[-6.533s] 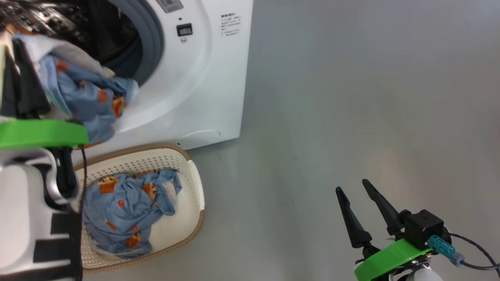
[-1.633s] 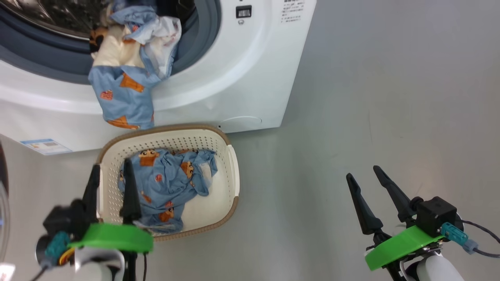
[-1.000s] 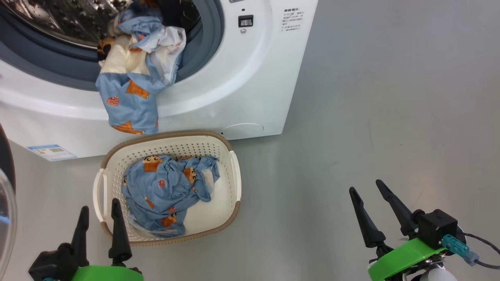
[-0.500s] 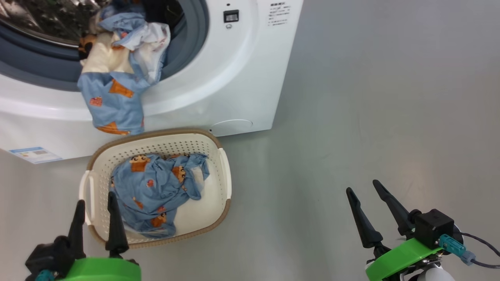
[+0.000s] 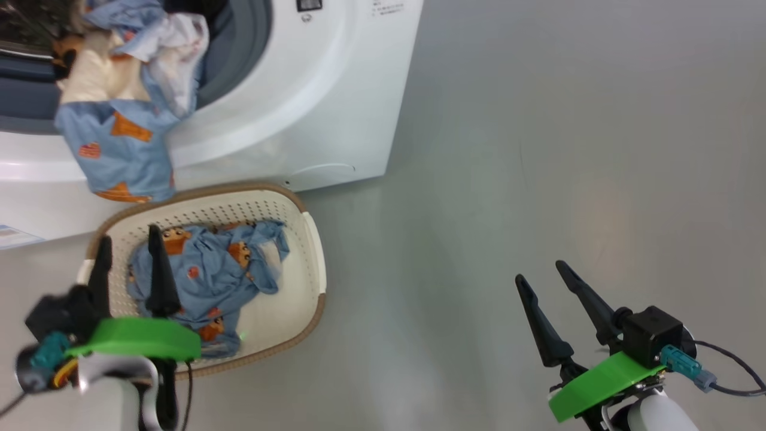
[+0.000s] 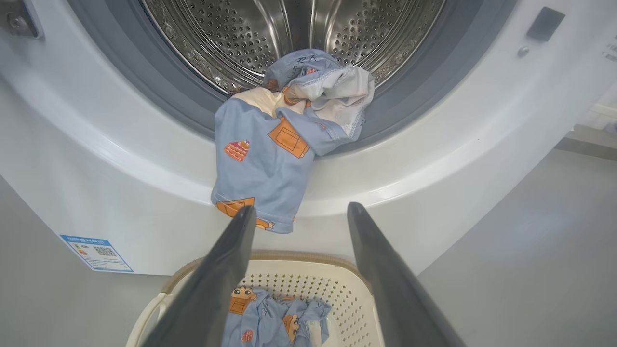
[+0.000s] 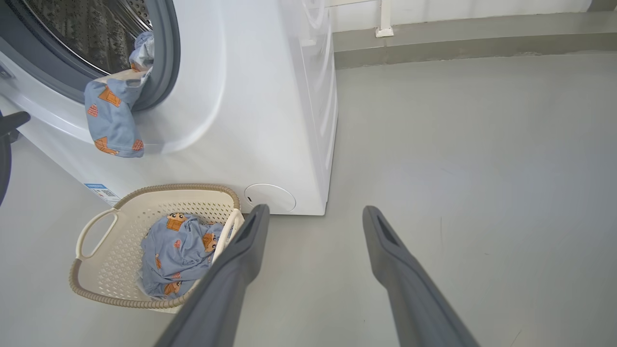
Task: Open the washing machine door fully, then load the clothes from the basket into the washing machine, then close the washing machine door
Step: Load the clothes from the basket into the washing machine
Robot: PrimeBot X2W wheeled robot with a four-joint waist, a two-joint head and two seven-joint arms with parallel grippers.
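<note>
One washing machine (image 5: 323, 90) occupies the upper left, and one basket (image 5: 315, 263) sits lower left. Two blue printed garments: hanging garment (image 5: 119, 143) upper left, crumpled garment (image 5: 209, 269) lower left. Two grippers: left gripper (image 5: 130, 234), right gripper (image 5: 540, 270).

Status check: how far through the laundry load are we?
Done: the washing machine is open, drum exposed. In hand: one blue garment hangs half out of it; the left gripper, jaws open, hovers over the basket. Left: the second garment in the basket, tucking in the first, shutting the machine. The right gripper idles, open.
</note>
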